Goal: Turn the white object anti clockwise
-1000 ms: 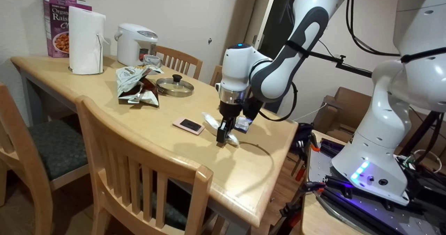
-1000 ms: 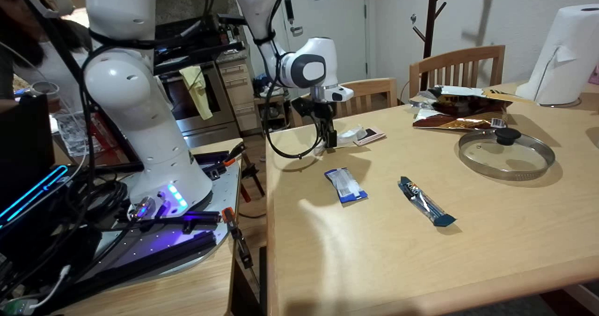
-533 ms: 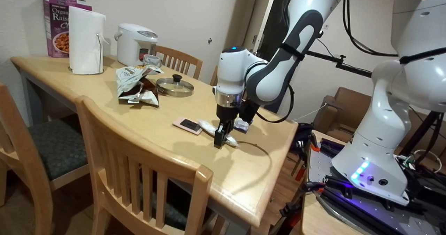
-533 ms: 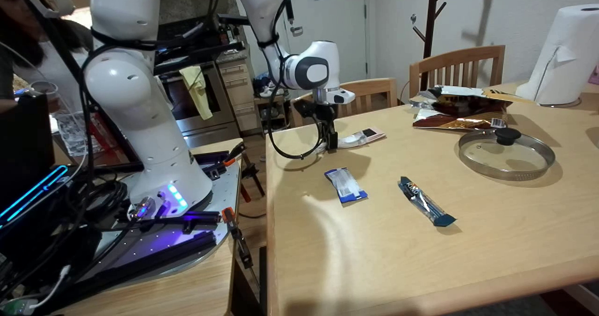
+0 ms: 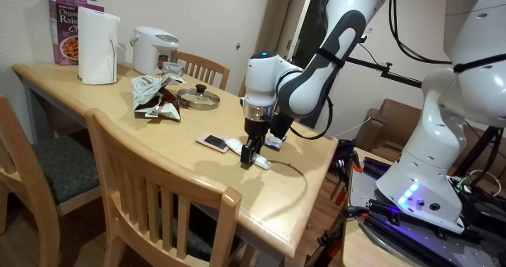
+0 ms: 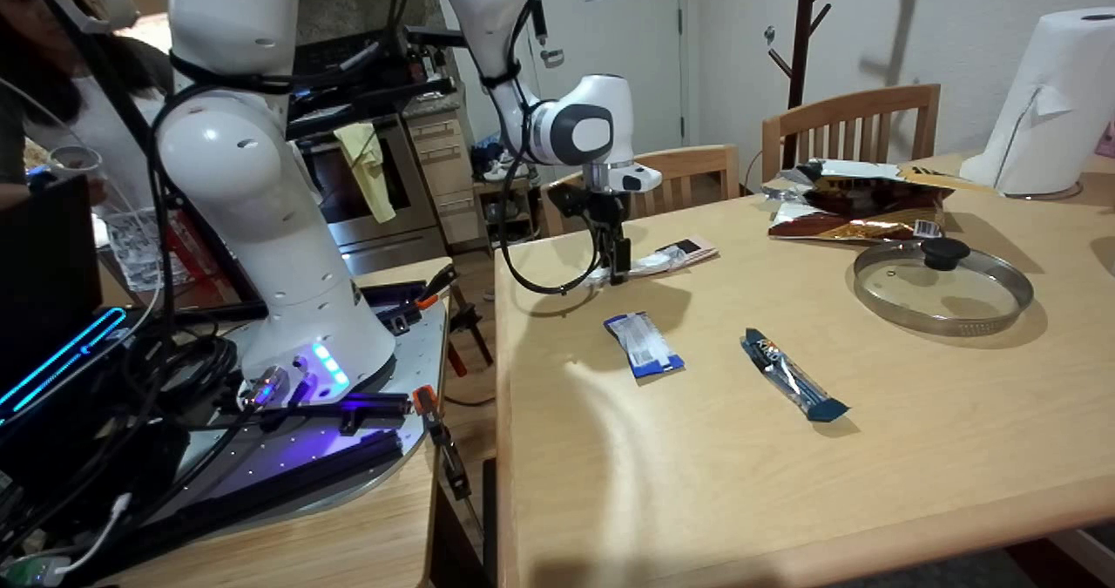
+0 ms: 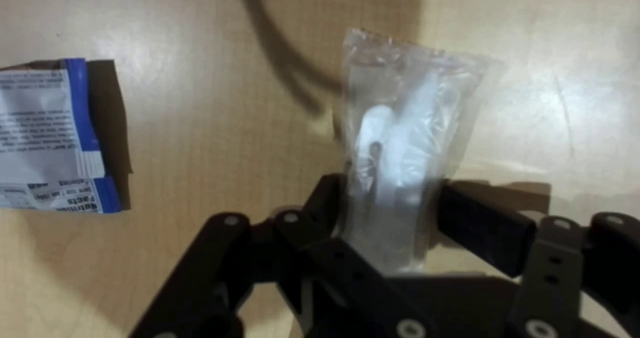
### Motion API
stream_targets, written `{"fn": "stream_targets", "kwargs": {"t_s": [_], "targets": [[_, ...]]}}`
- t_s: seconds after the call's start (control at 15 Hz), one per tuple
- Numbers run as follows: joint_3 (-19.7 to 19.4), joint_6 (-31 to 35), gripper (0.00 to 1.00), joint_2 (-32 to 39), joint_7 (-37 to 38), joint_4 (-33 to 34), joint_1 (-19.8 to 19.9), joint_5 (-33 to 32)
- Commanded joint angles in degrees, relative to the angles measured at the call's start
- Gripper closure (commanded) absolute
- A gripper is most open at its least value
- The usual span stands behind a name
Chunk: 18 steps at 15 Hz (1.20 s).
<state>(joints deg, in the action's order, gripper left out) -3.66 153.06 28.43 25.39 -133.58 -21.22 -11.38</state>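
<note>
The white object [image 7: 397, 147] lies flat on the table, long and slim inside a crinkled clear wrapper. In both exterior views the white object [image 5: 234, 145] [image 6: 659, 261] reaches out from under my gripper [image 5: 253, 160] [image 6: 618, 267] to the pink-edged phone, its far end at or just over that edge. The wrist view has my gripper [image 7: 390, 204] straddling the wrapper low over the table, its jaws apart. On the left the finger [image 7: 325, 203] stands right along the wrapper, perhaps touching. The right finger [image 7: 480, 225] is close beside the other edge.
A pink phone [image 5: 213, 142] lies by the object's end. A blue-and-white packet [image 6: 645, 345] and a teal wrapped bar [image 6: 791, 375] lie nearby. Farther off are a glass lid [image 5: 199, 98], a snack bag [image 5: 154, 97], a kettle [image 5: 152, 51] and a paper towel roll [image 5: 98, 47].
The white object has swung so that its far end came over to the phone. My gripper shifted slightly the same way, then its jaws spread apart around the wrapper.
</note>
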Motion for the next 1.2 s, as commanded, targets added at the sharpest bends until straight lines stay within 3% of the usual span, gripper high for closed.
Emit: {"fn": "stream_targets", "kwargs": {"t_s": [0.0,0.07,0.2,0.6,1.13], "targets": [[0.42,-0.59,0.11,0.21,0.92,0.25,0.25,1.09],[0.30,-0.66,0.03,-0.02,1.17,0.15,0.10,1.04],[0.00,-0.65,0.00,-0.73,1.75,-0.22,-0.22,0.81],[-1.30,-4.03,0.00,-7.03,5.23,-2.24,-1.62,-0.57],[3.13,-8.31,0.00,-16.77,5.21,-2.91,1.24,0.22]]}}
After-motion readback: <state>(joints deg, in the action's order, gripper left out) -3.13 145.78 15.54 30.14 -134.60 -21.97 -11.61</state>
